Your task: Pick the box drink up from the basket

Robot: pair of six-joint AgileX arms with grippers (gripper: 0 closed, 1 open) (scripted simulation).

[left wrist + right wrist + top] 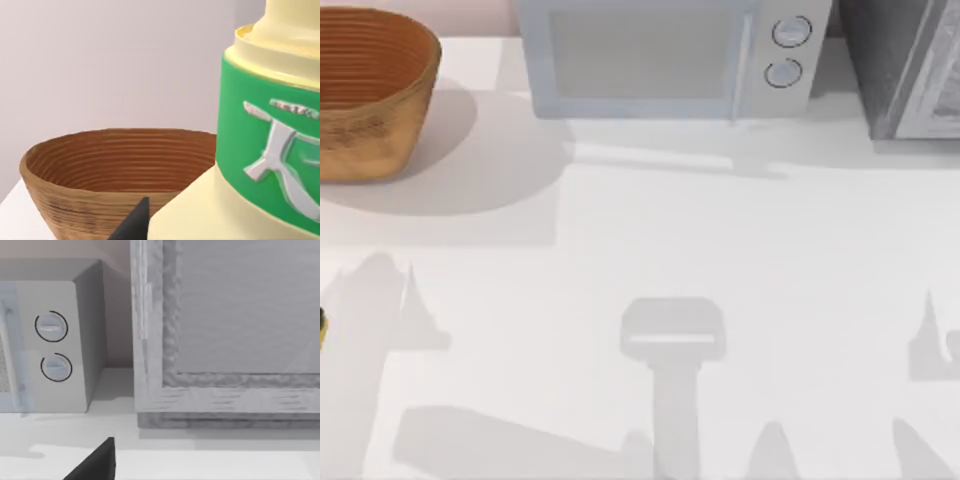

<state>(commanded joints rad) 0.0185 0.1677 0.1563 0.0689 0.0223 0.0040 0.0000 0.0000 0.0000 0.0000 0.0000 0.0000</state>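
The box drink [260,150] is already out of the basket [365,90], which sits empty at the upper left of the worktop [720,260]. In the left wrist view the carton looms close, apparently clamped by the left gripper [132,225]. The lift looks nearly finished.

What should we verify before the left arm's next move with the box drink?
1. Box drink out of the basket: ok. In the left wrist view it sits in front of the basket, whose inside holds nothing.
2. Left gripper has a firm hold: cannot tell. It is beside the carton, but the contact is hidden.
3. Carton's height above the table: cannot tell.
4. Right gripper out of the way: ok. It faces the microwave and the grey cabinet, away from the basket.
5. Microwave apart from the basket: ok, a gap in the top view.
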